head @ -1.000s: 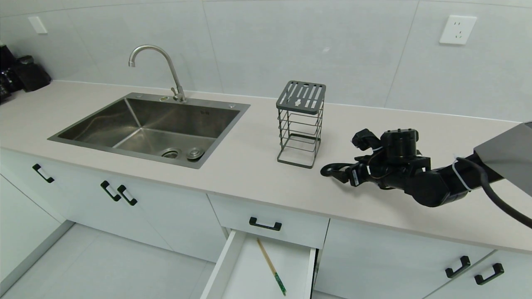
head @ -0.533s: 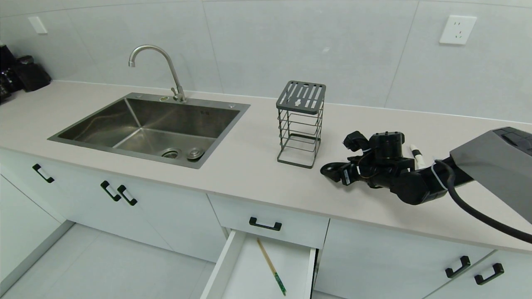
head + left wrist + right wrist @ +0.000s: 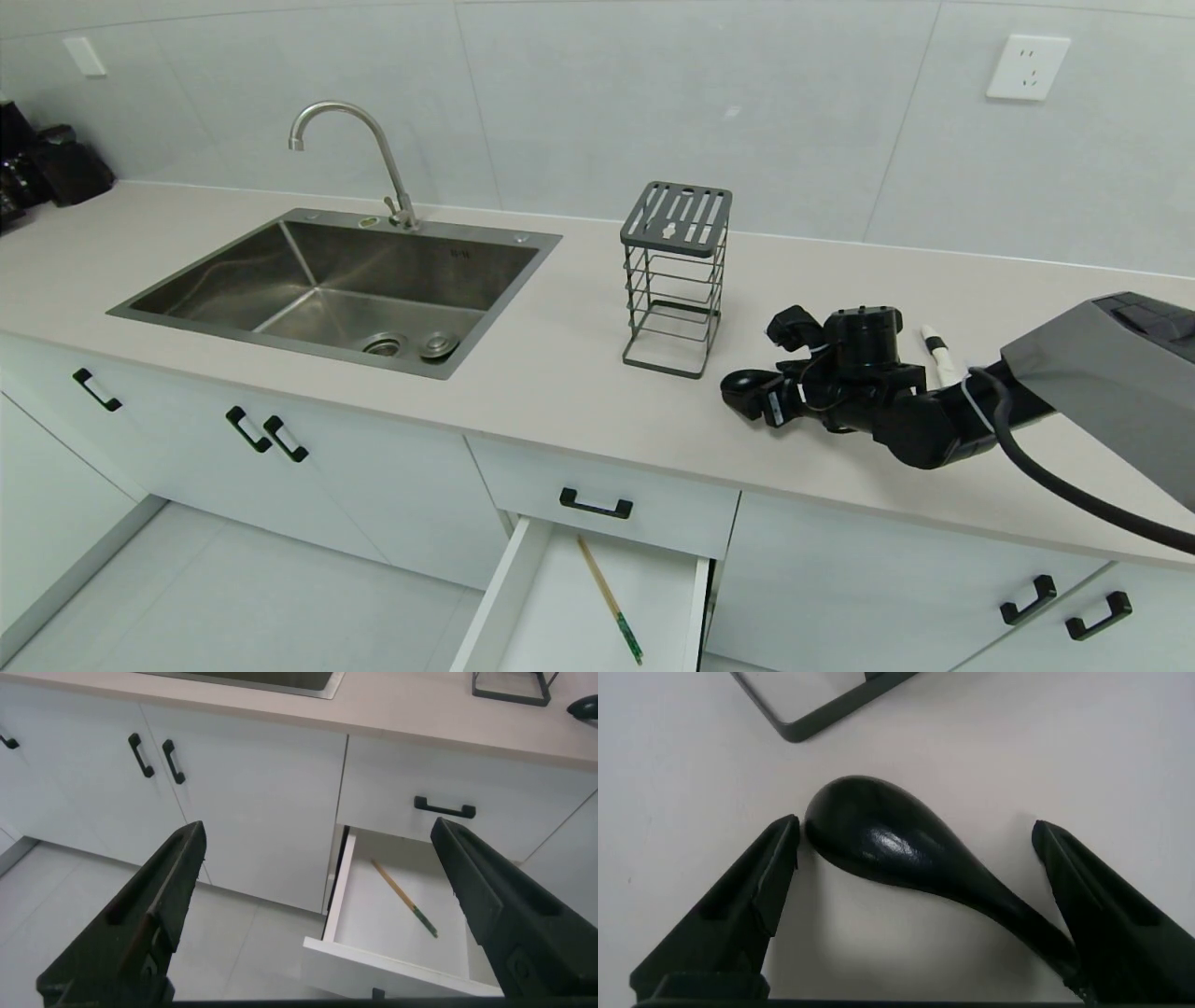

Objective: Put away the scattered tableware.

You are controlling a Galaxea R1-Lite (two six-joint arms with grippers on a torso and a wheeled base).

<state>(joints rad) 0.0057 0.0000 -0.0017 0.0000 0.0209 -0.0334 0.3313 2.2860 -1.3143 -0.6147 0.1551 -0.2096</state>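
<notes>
spoon point(image 3: 742, 383): black, on counter point(image 3: 560, 373), centre-right, near wire rack point(image 3: 674, 280).
right gripper point(image 3: 915, 845): fingers apart, straddling spoon.
left gripper point(image 3: 318, 840): fingers apart, above open drawer point(image 3: 374, 929) with chopstick point(image 3: 404, 896).

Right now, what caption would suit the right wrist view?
Right gripper, open, either side of a black spoon lying on the counter beside the rack.

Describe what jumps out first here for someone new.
A black spoon lies on the counter just right of the wire rack. The right gripper is open, with a finger on either side of the spoon. Below the counter edge, a drawer stands pulled out with one green-tipped chopstick inside.
</notes>
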